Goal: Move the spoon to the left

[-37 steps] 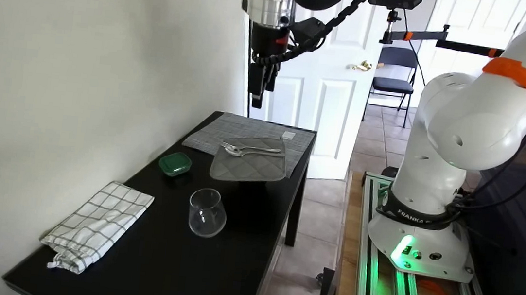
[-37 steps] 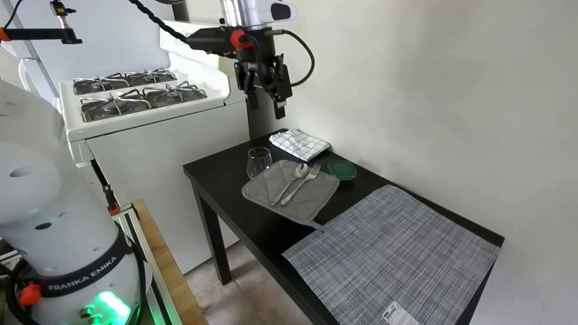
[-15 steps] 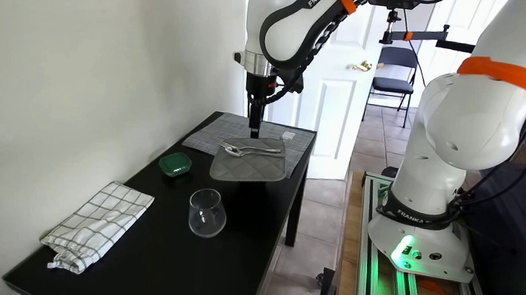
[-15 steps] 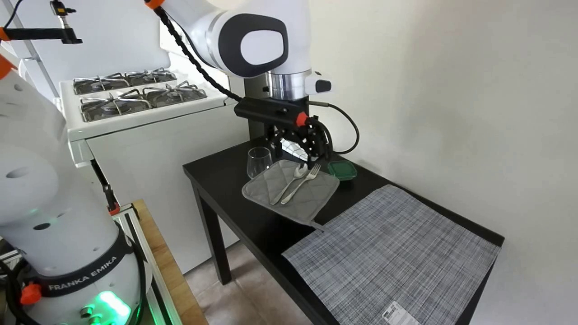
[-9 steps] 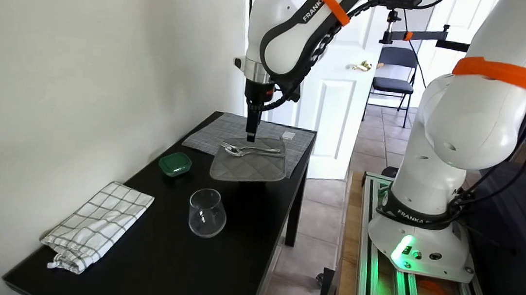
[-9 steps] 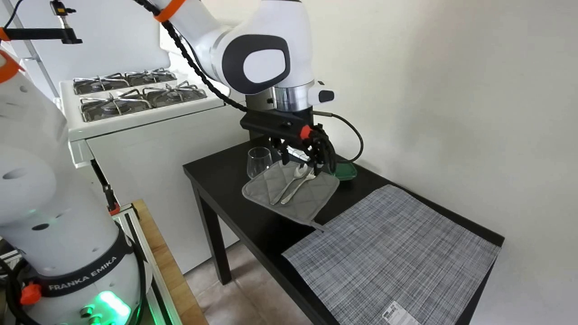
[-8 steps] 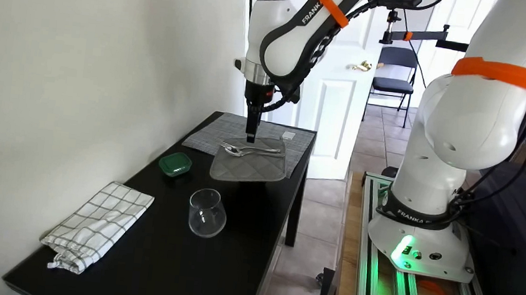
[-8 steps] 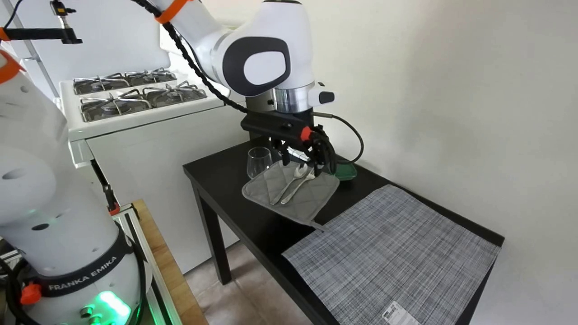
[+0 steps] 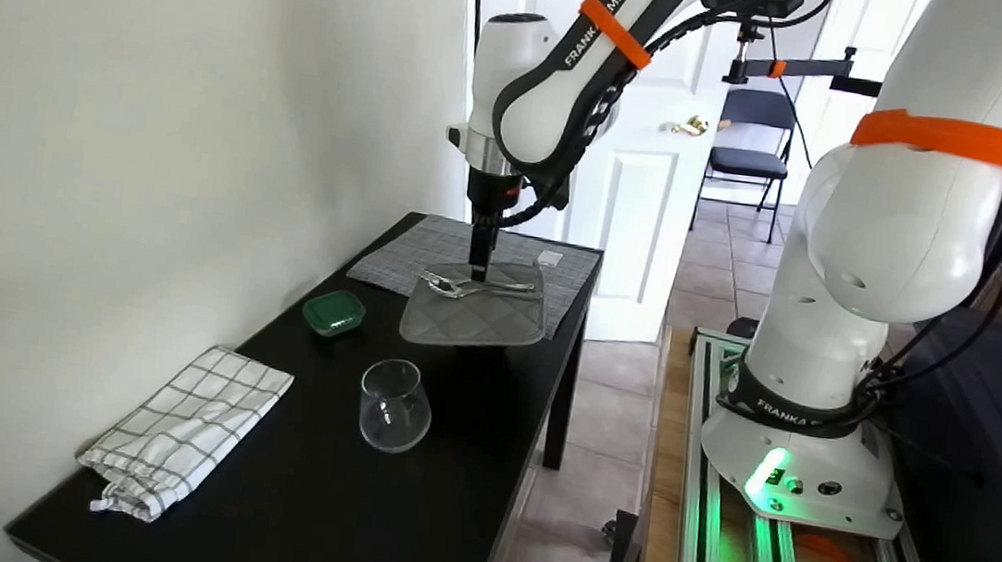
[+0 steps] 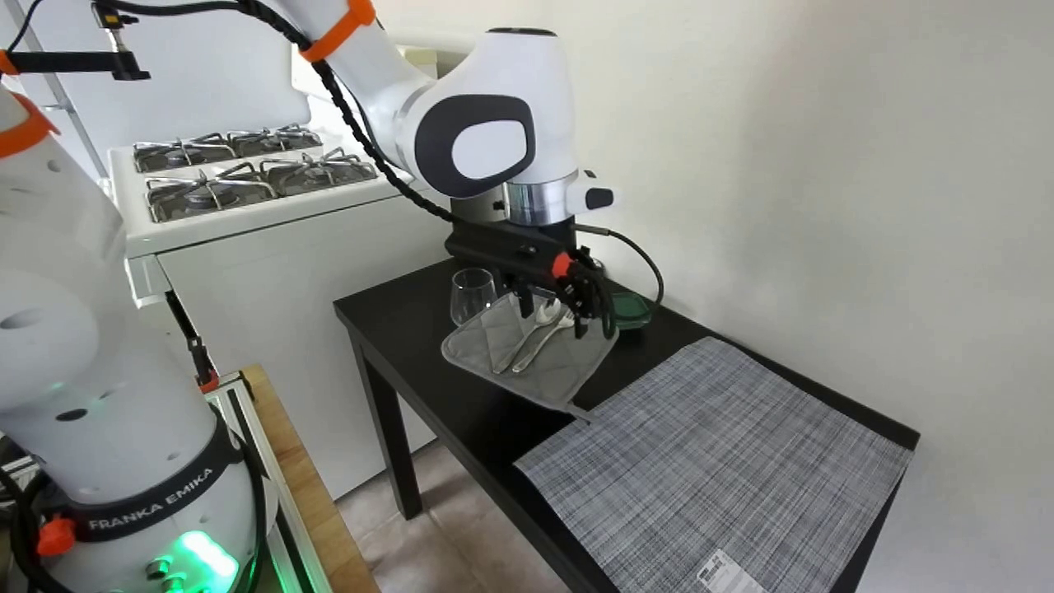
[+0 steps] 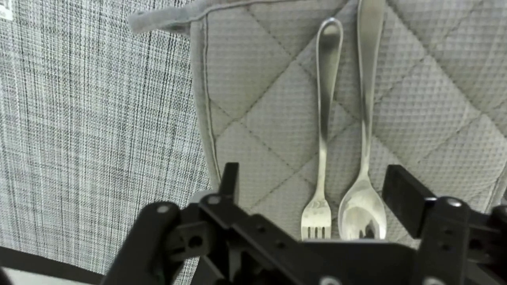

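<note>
In your wrist view the claw [image 11: 315, 190] hangs with jaws spread wide, gripping nothing, over the spoon [image 11: 367, 107] and fork [image 11: 328, 79] on the gray quilted pad [image 11: 261, 91]. Only an exterior view gives you the stove [image 10: 305, 288]; there the arm's base [image 10: 152, 527] reads FRANKA EMIKA.

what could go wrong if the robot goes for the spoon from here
The fork lies close beside the spoon, and both show between the open fingers in the wrist view, so closing now could catch both. The spoon lies on the gray quilted pad, so the fingers might pinch or drag that too. The clear glass stands near the pad, so carrying the spoon low toward it might knock it.
</note>
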`<state>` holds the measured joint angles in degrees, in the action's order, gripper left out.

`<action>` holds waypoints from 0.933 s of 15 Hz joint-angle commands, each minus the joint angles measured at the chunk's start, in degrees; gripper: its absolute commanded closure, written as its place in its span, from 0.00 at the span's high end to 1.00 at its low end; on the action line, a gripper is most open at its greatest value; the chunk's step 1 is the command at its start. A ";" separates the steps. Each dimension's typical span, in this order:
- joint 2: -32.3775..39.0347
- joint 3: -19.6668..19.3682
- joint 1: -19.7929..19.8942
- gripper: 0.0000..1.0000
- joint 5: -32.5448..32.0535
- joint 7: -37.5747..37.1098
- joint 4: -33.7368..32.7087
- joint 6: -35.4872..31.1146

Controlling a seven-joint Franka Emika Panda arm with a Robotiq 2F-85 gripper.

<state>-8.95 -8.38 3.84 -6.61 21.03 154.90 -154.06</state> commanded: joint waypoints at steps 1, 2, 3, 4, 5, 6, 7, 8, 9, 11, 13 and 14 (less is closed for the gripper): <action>1.28 -0.03 0.64 0.75 -0.33 0.21 0.24 -1.92; 1.37 -0.02 0.66 0.76 -0.27 0.22 0.21 -1.92; 1.47 0.00 0.68 0.73 -0.30 0.19 0.14 -1.92; 1.56 0.01 0.74 0.71 -0.43 0.16 0.08 -1.91; 1.61 0.01 0.75 0.75 -0.43 0.14 0.05 -1.95; 1.71 0.02 0.76 0.74 -0.41 0.15 -0.02 -1.98; 1.88 0.04 0.76 0.74 -0.34 0.14 -0.13 -2.04; 2.11 0.05 0.75 0.80 -0.23 0.13 -0.26 -2.16; 2.50 0.10 0.82 0.95 -0.36 -0.06 -0.46 -2.37; 3.23 0.19 0.78 0.95 -0.29 -0.21 -0.88 -3.00; 3.89 0.29 0.71 1.00 -0.14 -0.29 -1.17 -3.92; 4.23 0.36 0.69 1.00 -0.16 -0.38 -1.27 -4.39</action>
<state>-6.77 -8.37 4.22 -6.61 21.03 154.32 -156.28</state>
